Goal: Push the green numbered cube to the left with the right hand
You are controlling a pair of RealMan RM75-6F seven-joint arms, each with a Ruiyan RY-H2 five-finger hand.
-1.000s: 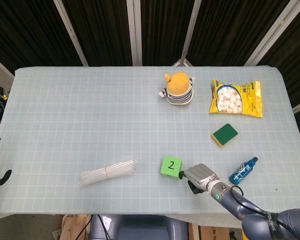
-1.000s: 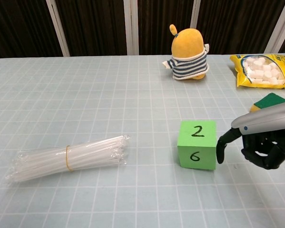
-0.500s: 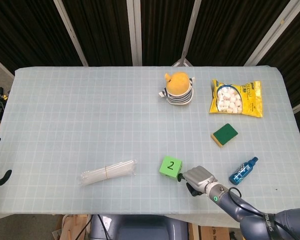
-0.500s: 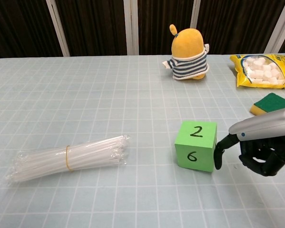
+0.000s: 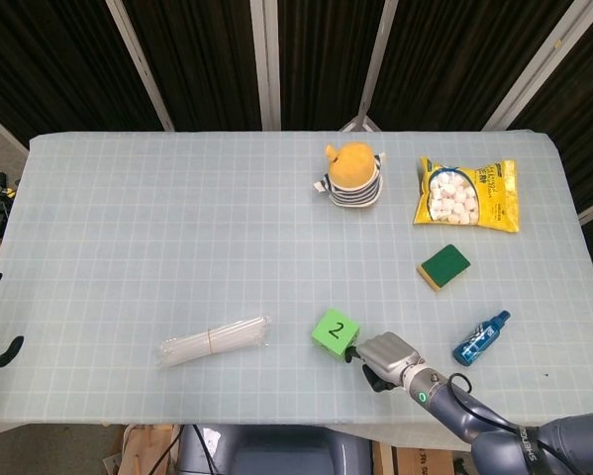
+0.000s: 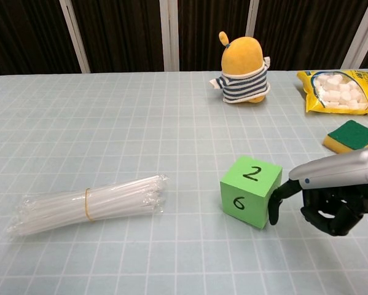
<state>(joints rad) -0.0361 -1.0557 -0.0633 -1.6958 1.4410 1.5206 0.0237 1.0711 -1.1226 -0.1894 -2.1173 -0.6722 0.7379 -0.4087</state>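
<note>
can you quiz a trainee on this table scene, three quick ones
1. True or false: the right robot hand touches the green cube.
2. Which digit is on the cube's top face? A) 6 B) 2 C) 9
3. Fill in: the bundle of clear straws lies to the cube's ____ in the chest view.

Key: 1 true. 2 B. 3 left.

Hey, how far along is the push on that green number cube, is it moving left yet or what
Done so far: the right hand has reached the green cube, and the cube has slid a little left and twisted compared with a second ago. In hand: a fingertip presses its right side. Left: most of the push; the cube sits well short of the straw bundle, with open table between them.
</note>
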